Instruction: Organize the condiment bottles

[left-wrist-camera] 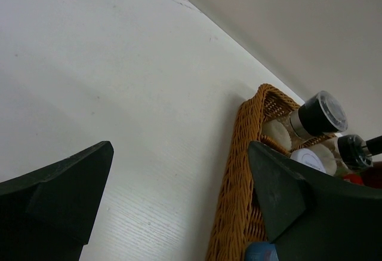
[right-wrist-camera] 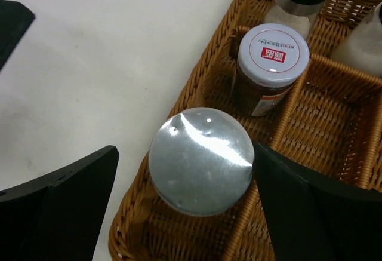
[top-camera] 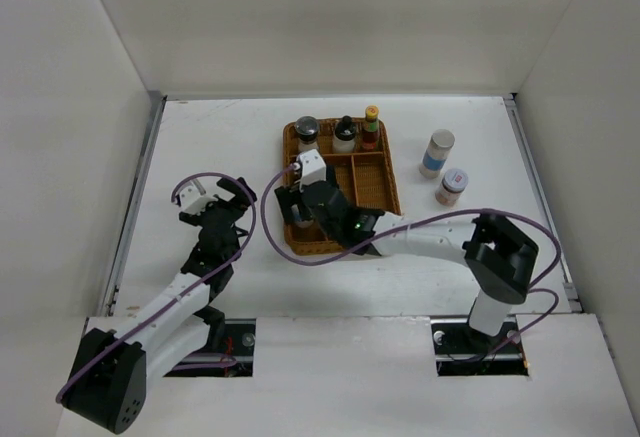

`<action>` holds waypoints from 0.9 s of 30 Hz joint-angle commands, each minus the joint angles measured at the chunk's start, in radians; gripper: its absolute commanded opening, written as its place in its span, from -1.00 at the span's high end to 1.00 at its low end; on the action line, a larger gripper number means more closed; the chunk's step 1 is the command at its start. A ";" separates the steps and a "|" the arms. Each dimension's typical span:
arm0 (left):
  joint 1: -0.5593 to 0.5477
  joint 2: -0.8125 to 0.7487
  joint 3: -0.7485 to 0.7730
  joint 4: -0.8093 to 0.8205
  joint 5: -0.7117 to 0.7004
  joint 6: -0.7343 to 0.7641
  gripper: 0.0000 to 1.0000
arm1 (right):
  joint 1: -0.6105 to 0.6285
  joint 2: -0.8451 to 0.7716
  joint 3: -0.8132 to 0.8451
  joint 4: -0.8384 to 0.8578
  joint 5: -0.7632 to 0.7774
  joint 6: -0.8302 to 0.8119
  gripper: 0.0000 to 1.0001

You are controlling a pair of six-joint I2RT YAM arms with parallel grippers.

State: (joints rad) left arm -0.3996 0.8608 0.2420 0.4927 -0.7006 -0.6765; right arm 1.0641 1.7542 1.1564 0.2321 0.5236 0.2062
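- Seven condiment bottles [top-camera: 345, 133]: five in the wicker tray [top-camera: 378, 179], two on the tabletop [top-camera: 220, 137] beside it.
- Left fingers [left-wrist-camera: 59, 195] spread; right fingers [right-wrist-camera: 59, 207] spread around a silver-lidded jar [right-wrist-camera: 200, 159].

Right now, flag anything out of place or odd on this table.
Two bottles stand outside the wicker tray, on the table to its right: the blue-labelled cylinder and a lilac-lidded shaker. Both are upright; nothing looks spilled.
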 commanded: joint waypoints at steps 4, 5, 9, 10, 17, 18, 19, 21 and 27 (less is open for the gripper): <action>-0.011 0.014 0.010 0.055 0.010 -0.011 -1.00 | -0.101 -0.306 -0.039 0.035 0.006 -0.004 -1.00; -0.014 0.021 0.011 0.060 0.010 -0.011 -1.00 | -0.133 -0.343 -0.058 0.036 0.004 0.002 -1.00; -0.032 0.050 0.006 0.104 0.010 -0.011 -1.00 | -0.379 -0.446 -0.129 0.024 0.044 0.028 -1.00; -0.035 0.053 0.002 0.115 0.010 -0.011 -1.00 | -0.451 -0.450 -0.138 0.019 0.074 0.035 -1.00; -0.052 0.060 -0.015 0.165 0.026 -0.008 -1.00 | -0.802 -0.285 -0.012 -0.181 0.079 0.038 -1.00; -0.052 0.063 -0.015 0.167 0.027 -0.009 -1.00 | -0.819 -0.265 0.002 -0.197 0.055 0.038 -1.00; -0.055 0.067 -0.015 0.170 0.030 -0.009 -1.00 | -0.833 -0.245 0.014 -0.215 0.027 0.041 -1.00; -0.060 0.083 -0.015 0.181 0.033 -0.009 -1.00 | -0.856 -0.207 0.035 -0.247 -0.016 0.044 -1.00; -0.064 0.110 -0.013 0.201 0.038 -0.009 -1.00 | -0.890 -0.095 0.081 -0.257 -0.131 0.056 -1.00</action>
State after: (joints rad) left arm -0.4557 0.9649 0.2417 0.6243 -0.6727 -0.6785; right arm 0.1890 1.6310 1.1748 -0.0135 0.4782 0.2485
